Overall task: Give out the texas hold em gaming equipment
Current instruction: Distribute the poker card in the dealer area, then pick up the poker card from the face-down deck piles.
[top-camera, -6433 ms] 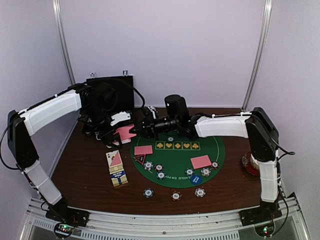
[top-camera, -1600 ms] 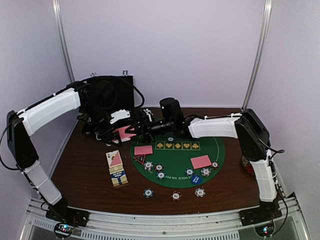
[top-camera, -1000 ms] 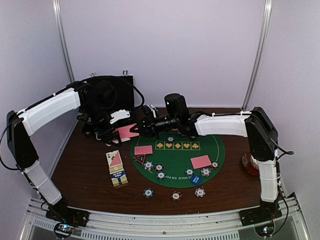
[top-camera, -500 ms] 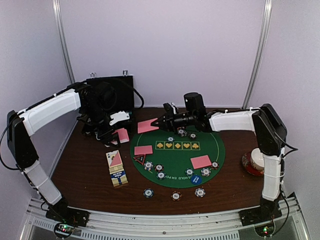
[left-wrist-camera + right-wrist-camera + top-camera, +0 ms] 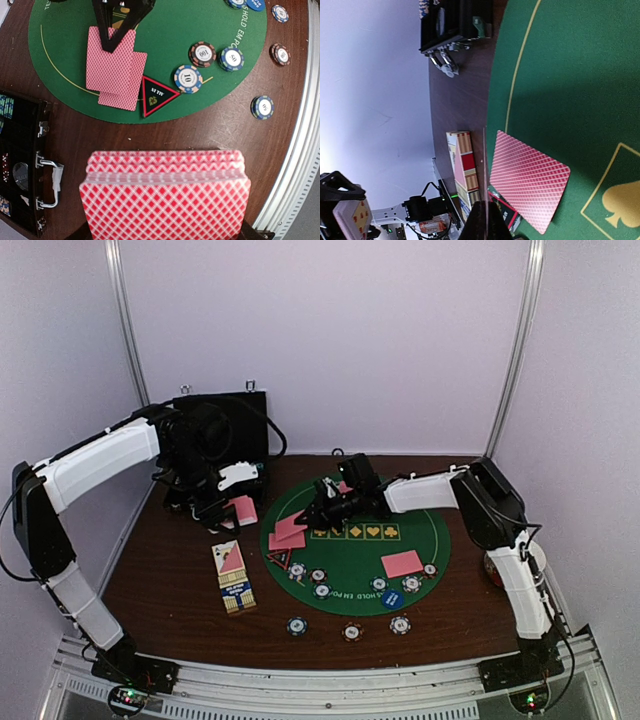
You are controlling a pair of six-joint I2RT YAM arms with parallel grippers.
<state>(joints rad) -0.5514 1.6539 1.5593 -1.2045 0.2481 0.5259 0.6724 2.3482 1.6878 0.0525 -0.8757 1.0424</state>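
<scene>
My left gripper (image 5: 234,504) is shut on a deck of pink-backed playing cards (image 5: 165,200), held above the brown table left of the green mat (image 5: 350,558). My right gripper (image 5: 312,517) is shut on a single card (image 5: 109,57), seen edge-on in its wrist view (image 5: 484,170). That card hangs low over another card (image 5: 125,87) lying face down on the mat's left side. A third card (image 5: 403,563) lies on the mat's right. Striped poker chips (image 5: 188,79) and a blue button (image 5: 392,598) sit along the mat's near edge, with three chips (image 5: 351,632) on the bare wood.
A black hinged case (image 5: 225,420) stands open at the back left. A card box (image 5: 233,578) lies on the table left of the mat. A black-and-red triangular marker (image 5: 159,95) sits beside the lying card.
My right gripper has drawn one card off the deck, swung it right, then brought it down to the left side of the mat over the lying card. The left arm has stayed put.
</scene>
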